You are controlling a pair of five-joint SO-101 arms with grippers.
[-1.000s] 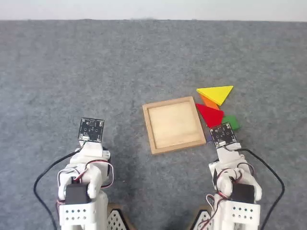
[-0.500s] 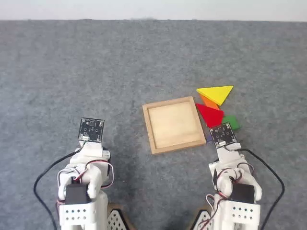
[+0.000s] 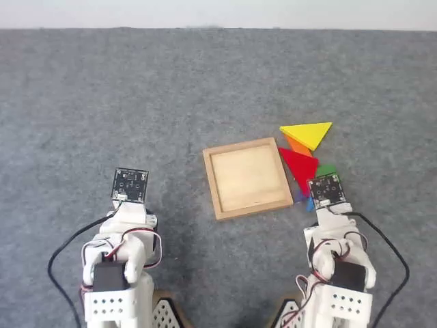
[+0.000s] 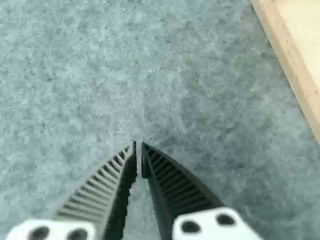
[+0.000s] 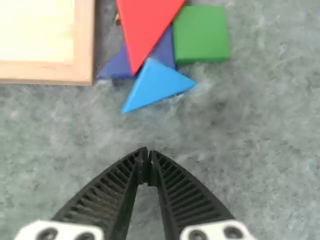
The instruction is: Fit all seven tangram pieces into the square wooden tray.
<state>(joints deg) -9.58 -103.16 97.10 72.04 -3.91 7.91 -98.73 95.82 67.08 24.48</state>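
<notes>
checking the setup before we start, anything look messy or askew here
The red triangle lies over the purple piece in a heap beside the tray, rather than flat. The tray itself sits slightly askew.

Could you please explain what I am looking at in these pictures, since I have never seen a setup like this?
These are two small robot arms side by side at a grey table. The overhead picture looks down on both, the left arm and the right arm. The other two pictures come from cameras on the wrists, each looking past its own black toothed gripper. On the table lies a square wooden tray with no pieces in it, and beside it a cluster of coloured tangram pieces: a yellow triangle, an orange piece, a red triangle, a green square, a light blue triangle and a dark blue piece partly under the red one. The left gripper and the right gripper are both shut and hold nothing.
</notes>
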